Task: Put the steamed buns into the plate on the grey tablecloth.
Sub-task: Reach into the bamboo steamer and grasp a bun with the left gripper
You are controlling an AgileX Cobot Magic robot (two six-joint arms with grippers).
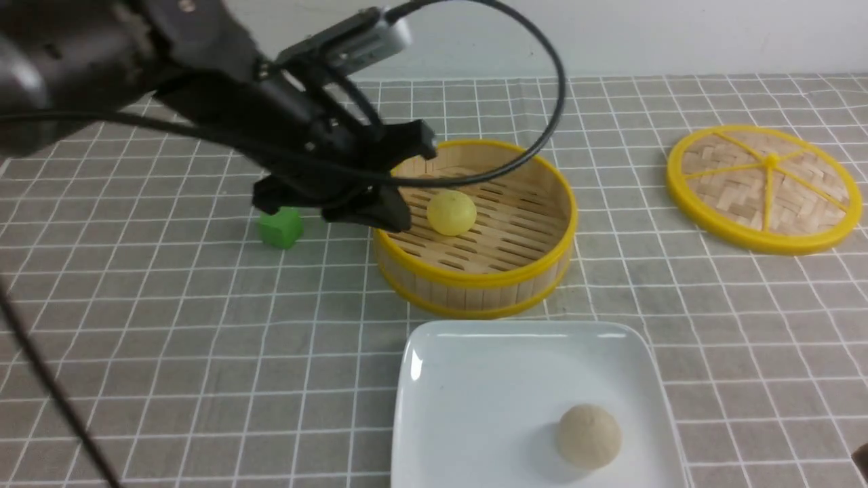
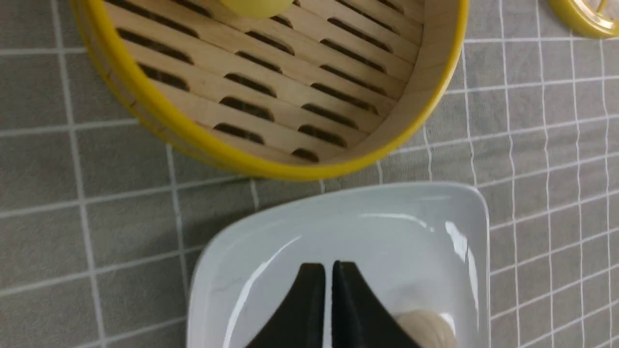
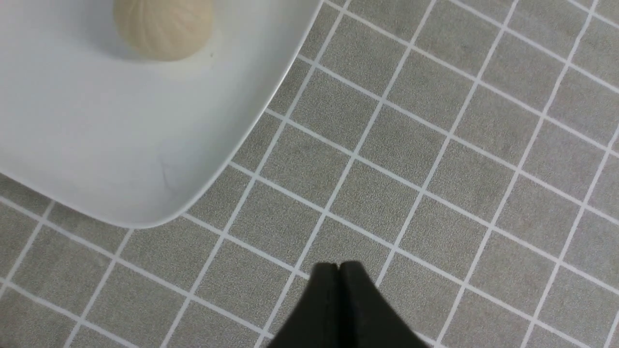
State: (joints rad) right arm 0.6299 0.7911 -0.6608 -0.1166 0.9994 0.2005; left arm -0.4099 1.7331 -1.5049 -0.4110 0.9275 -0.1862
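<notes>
— Steamed buns [image 1: 451, 212]: edges and free room to be noted first.
— Grey tablecloth [image 1: 169, 339] is seen open across the lower left of the front view. A strip of cloth is left between the plate [image 1: 475, 379] at bottom centre and the steamer basket [image 1: 475, 274] above it. Lid [image 1: 763, 186] is laid flat at upper right, well apart from both. Green cube [image 1: 280, 227] is set just left of the basket. Left arm [image 1: 203, 74] fills the upper left and overhangs the basket's left rim.
— Appearance and place of the buns?
— Yellow bun [image 1: 451, 212]: smooth and round, seated on the basket's slats, left of centre. Beige bun [image 1: 588, 436]: pale, dome-shaped, faintly ridged, resting in the plate's lower right part, clear of the rim.
— Claws?
— Left gripper [image 2: 329, 266]: fingers are drawn nearly together, with only a thin slit between them; nothing is held or touched. Right gripper [image 3: 339, 265]: fingers are pressed together over bare cloth beside the plate's corner; nothing is held.
</notes>
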